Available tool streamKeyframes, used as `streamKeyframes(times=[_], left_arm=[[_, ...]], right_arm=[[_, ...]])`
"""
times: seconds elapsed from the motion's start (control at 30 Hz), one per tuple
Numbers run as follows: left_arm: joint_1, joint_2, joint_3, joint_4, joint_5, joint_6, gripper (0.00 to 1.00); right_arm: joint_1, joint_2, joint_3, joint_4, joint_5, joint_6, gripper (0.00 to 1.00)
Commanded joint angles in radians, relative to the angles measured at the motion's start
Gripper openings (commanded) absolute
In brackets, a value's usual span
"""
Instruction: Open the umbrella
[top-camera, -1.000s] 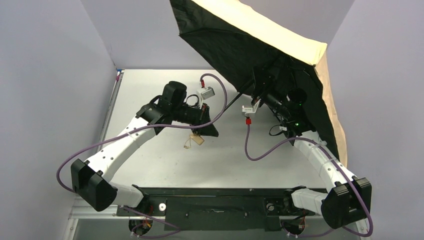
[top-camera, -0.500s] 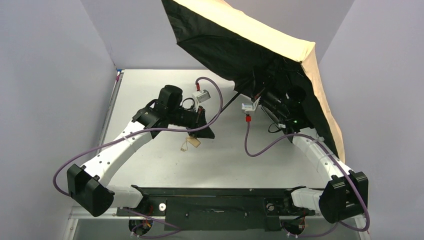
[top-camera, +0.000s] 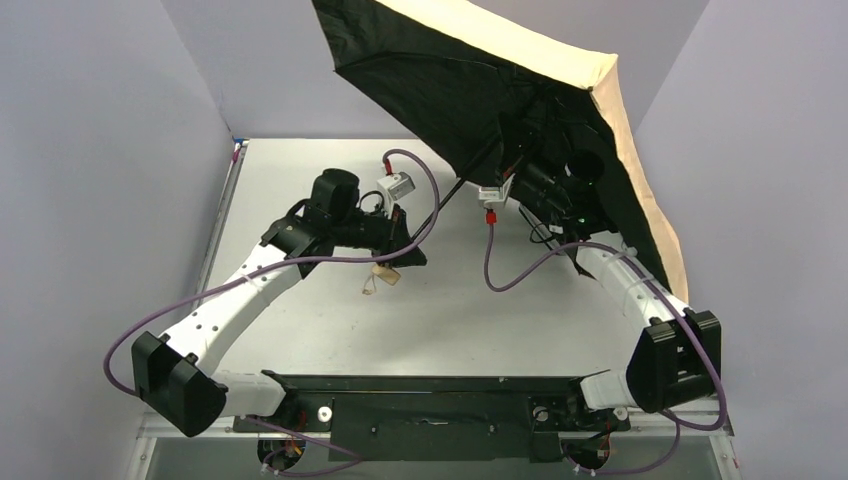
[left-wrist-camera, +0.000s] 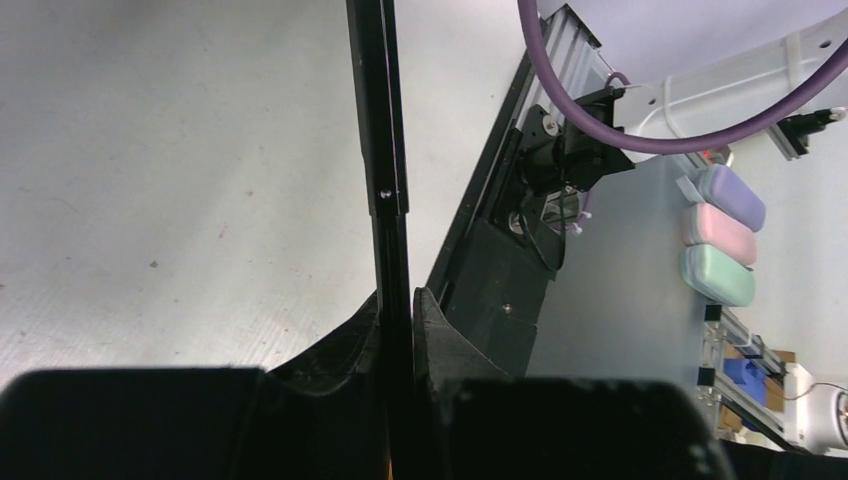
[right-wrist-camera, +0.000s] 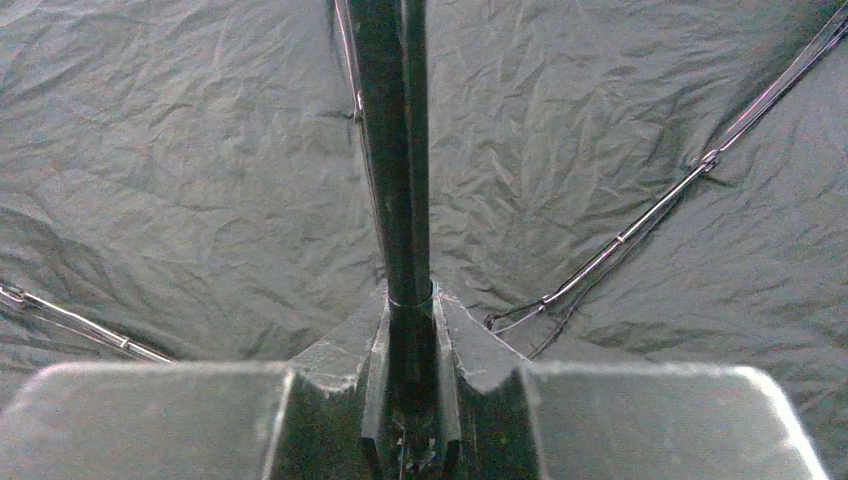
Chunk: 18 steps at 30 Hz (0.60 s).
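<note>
Tan-peach on top, black beneath: umbrella (top-camera: 520, 90) spread wide and tilted above the far right of the bench (top-camera: 300, 170), clear of its surface. Left pincer (top-camera: 408, 248) low on the thin shaft, right pincer (top-camera: 515, 170) up under the canopy.

Left wrist: closed tight on the bare black shaft (left-wrist-camera: 385, 150).

Right wrist: clamped on that shaft too, ribs (right-wrist-camera: 640, 225) fanning out over wrinkled fabric.

Probably light but unwieldy: slick stiff metal, flimsy ribs, soft cloth. Best held by the shaft, never the ribs.
</note>
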<state>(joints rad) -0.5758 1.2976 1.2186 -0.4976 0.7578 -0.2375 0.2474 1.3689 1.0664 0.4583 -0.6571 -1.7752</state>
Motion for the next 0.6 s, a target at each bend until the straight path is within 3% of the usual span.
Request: streamKeyframes(times=[0.0, 0.57], left_arm=[[0.015, -0.108, -0.038, -0.184, 0.079, 0.127, 0.0], [0.033, -0.193, -0.16, -0.337, -0.019, 0.231, 0.0]], right_arm=[[-0.192, 0.024, 0.126, 0.162, 0.37, 0.06, 0.07], [-0.279, 0.094, 0.263, 0.171, 0.471, 0.04, 0.08]])
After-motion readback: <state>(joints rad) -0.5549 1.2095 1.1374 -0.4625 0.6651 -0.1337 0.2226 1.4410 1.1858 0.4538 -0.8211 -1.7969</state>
